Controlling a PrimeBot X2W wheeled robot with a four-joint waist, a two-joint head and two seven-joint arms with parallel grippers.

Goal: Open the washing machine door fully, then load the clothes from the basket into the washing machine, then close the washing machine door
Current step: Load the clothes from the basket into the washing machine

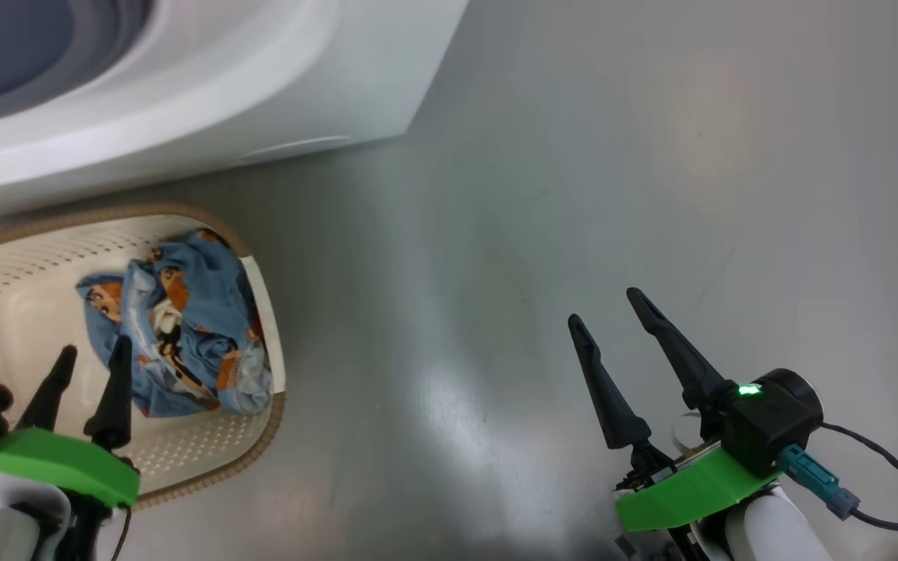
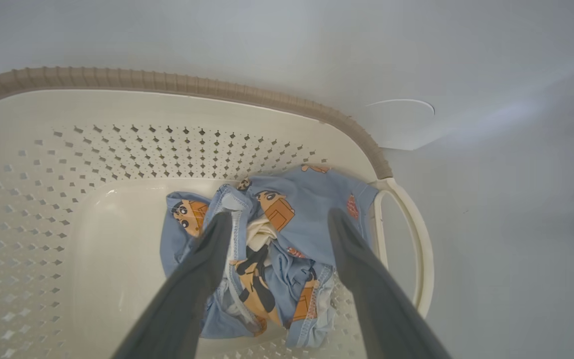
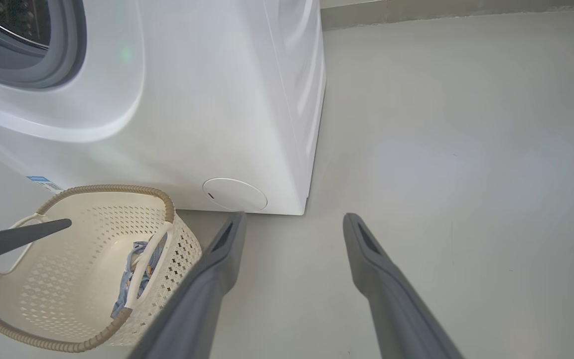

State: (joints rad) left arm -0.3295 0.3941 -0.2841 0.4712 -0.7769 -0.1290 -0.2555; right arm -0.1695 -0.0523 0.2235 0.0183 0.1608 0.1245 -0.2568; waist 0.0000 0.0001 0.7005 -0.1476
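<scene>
Over the basket, the left claw hangs with its two fingers apart and nothing between them. It points down at the clothes, a crumpled blue bundle on the basket's bottom at the end nearer the white handle. The right claw is also spread and empty above bare floor, well apart from the basket. The basket stands just beside the front of the washing machine. The machine's grey gasket and drum mouth are uncovered, so the opening step looks done and the first pick of laundry is the step in hand.

To do it well, the left claw should come straight down with its fingers straddling the raised middle folds, where the white lining shows. The finger nearer the handle needs to be kept off the basket wall. The fingers should sink deep enough to gather several layers, yet stop short of the perforated bottom. Closing should be firm before any lift. A pinch on a single layer would probably let the bundle unfold and trail. The lift should go straight up until the lowest hem is above the woven rim, since dragged cloth could tip so light a basket. Only then should the claw swing towards the gasket.
</scene>
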